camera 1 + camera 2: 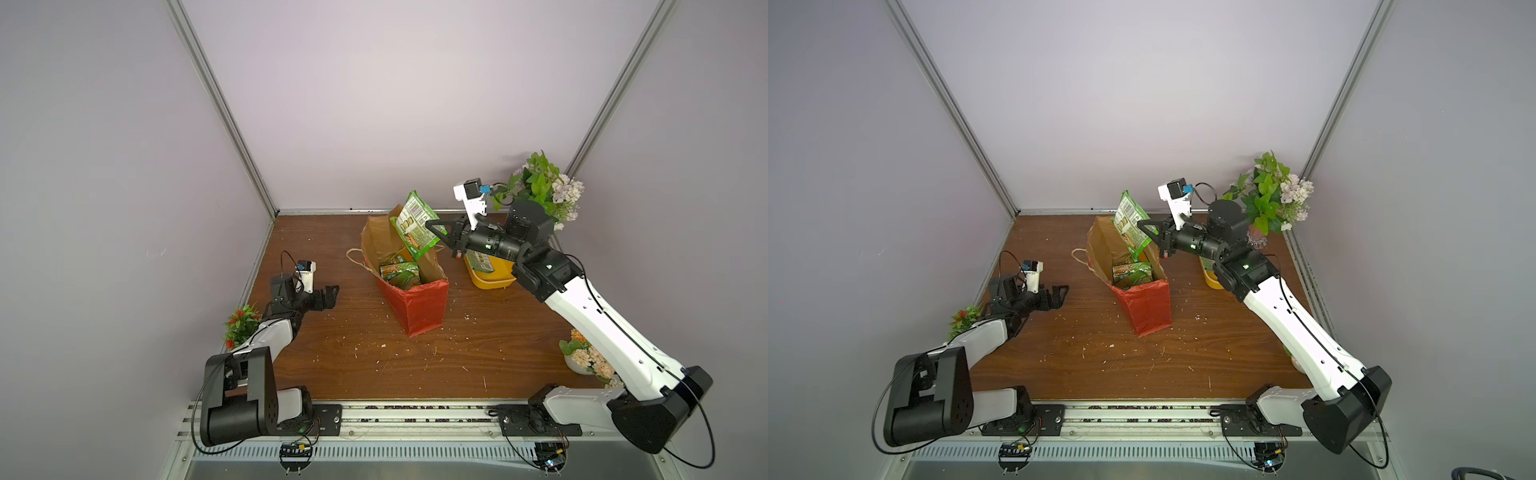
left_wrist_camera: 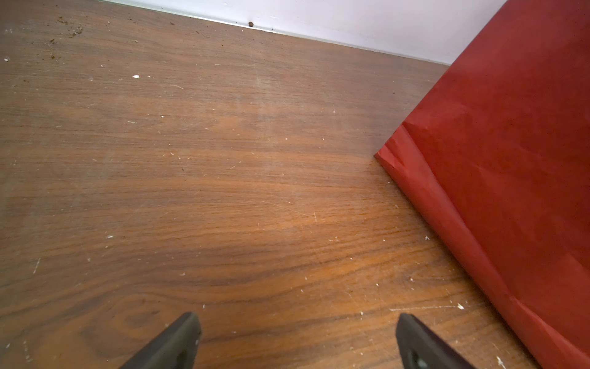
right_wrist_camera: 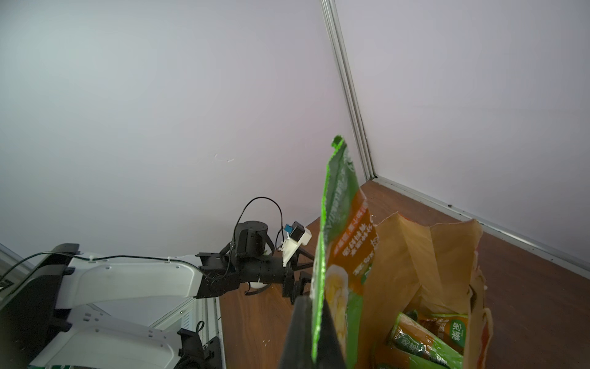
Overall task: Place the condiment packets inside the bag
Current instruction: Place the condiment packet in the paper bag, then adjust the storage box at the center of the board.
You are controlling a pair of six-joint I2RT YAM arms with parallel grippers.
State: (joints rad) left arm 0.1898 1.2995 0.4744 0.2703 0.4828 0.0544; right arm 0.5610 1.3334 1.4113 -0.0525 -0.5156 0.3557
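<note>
the right gripper (image 1: 434,232) was clamped tight on the edge of a green condiment packet (image 1: 415,224), holding it nearly upright above the open mouth of the red bag (image 1: 419,309). the right wrist view showed the black jaws pinching that packet's edge. more packets (image 1: 400,274) lay inside the bag, which stood near the middle of the wooden table (image 1: 353,357). another packet (image 1: 482,261) rested in the yellow tub (image 1: 496,280) just beside the bag, under the right arm. the left gripper (image 2: 297,321) hovered low over the table near the bag, its fingers spread wide and empty.
</note>
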